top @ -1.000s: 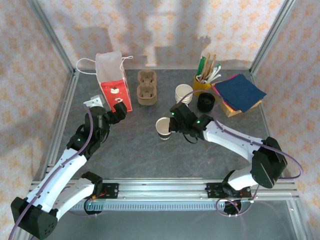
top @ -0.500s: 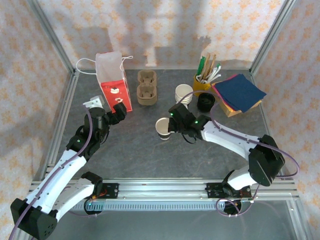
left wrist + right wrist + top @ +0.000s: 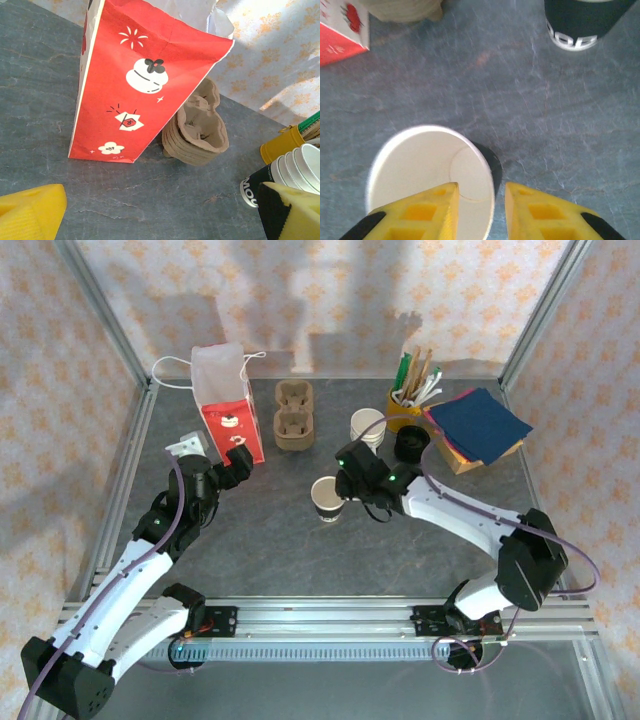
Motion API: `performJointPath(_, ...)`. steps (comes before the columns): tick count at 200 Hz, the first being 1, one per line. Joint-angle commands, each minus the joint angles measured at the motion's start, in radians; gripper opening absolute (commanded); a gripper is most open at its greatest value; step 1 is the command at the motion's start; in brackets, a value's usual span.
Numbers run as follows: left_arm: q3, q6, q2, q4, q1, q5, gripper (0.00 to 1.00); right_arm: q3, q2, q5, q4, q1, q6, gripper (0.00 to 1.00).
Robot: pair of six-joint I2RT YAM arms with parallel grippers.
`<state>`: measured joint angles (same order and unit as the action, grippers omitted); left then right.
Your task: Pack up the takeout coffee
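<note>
The right tool [image 3: 481, 191] straddles the cup [image 3: 415, 165] rim, loosely parted, not pinching; closing off-centre could tip it. Meanwhile the left tool [image 3: 160, 210] gapes wide.

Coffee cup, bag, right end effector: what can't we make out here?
- Right wrist: near side of the coffee cup cut off by the bottom edge and covered by the right end effector; its dark band mostly hidden under the rim.
- Top external: inside of the red bag hidden by white tissue.
- Left wrist: red bag's mouth cut by top edge.
</note>
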<state>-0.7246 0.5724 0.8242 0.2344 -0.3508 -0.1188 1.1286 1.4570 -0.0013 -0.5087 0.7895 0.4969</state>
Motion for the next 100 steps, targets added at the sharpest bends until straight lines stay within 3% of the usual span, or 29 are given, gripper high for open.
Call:
performJointPath(1,-0.010,0.003,-0.017,0.000,0.006,-0.011,0.99,0.101,-0.056,0.081,-0.088,-0.004,-0.016,0.31)
performJointPath(62,-0.025,0.003,-0.014,-0.006,0.006,0.003,0.99,0.176,-0.133,0.130,-0.114,-0.151,-0.058,0.38)
performJointPath(100,-0.030,0.005,-0.011,-0.007,0.006,0.012,0.99,0.141,-0.175,0.090,-0.103,-0.359,-0.042,0.43)
